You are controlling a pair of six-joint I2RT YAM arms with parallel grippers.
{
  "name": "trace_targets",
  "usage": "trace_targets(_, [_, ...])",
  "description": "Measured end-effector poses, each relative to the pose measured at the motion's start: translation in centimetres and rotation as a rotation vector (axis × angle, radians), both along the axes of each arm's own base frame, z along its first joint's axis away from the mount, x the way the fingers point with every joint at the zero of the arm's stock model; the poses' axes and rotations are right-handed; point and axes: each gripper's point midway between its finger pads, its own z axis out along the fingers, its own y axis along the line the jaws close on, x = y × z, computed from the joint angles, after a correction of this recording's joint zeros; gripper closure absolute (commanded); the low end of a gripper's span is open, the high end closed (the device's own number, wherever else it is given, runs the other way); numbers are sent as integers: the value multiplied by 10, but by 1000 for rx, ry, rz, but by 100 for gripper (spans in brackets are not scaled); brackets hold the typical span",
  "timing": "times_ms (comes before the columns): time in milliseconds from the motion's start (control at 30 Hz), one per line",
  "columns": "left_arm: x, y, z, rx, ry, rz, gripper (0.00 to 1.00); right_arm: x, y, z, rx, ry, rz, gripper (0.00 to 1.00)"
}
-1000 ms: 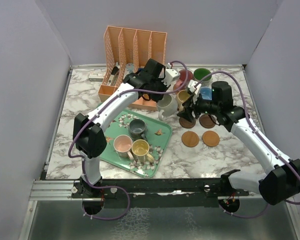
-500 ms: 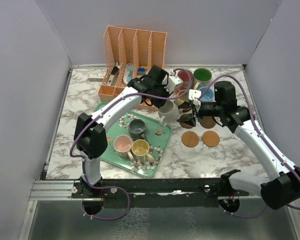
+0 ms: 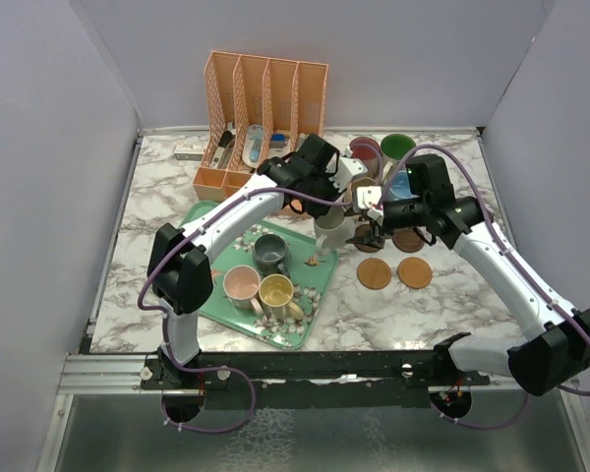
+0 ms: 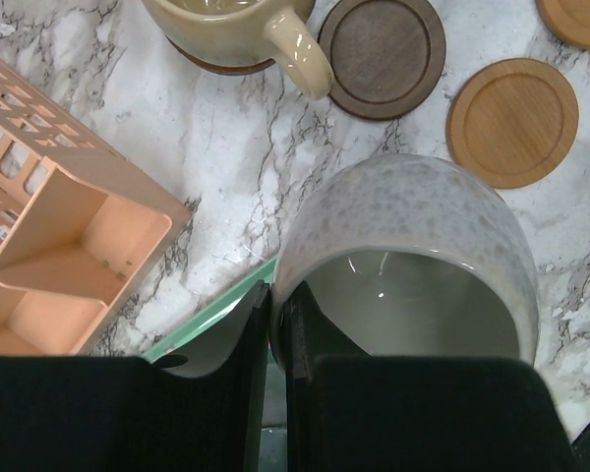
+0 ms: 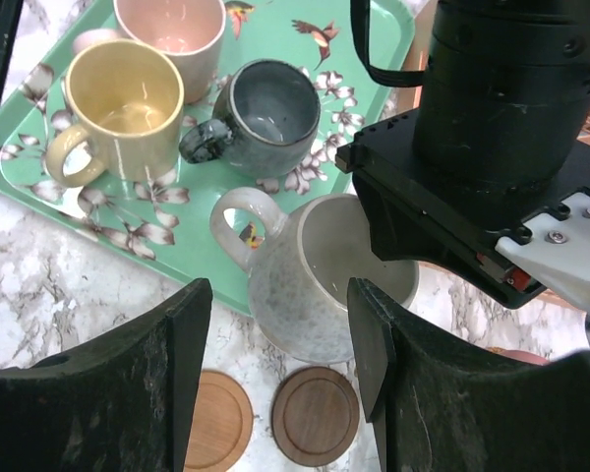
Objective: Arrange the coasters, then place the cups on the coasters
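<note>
Marble surface [image 3: 157, 256]; green floral tray [image 5: 275, 20] taken as reference. Left end effector [image 4: 278, 324] is clamped on the rim of the speckled cream mug [image 4: 413, 236], which hangs over the tray's far right corner with its handle toward the tray. Right end effector [image 5: 277, 295] has its jaws apart, empty, above that mug. The empty dark coaster [image 4: 383, 49] lies just off the tray's right edge, beyond the mug; the left arm already carries the mug, so it is best placed.
</note>
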Motion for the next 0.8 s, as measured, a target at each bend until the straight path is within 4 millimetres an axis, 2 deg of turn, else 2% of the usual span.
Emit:
trace_targets(467, [-5, 0, -1, 23, 9, -15, 100, -2, 10, -25, -110, -35, 25, 45])
trace_targets(667, [-6, -3, -5, 34, 7, -38, 100, 1, 6, -46, -140, -38, 5, 46])
trace_targets(800, [-6, -4, -5, 39, 0, -51, 100, 4, 6, -47, -148, -55, -5, 49])
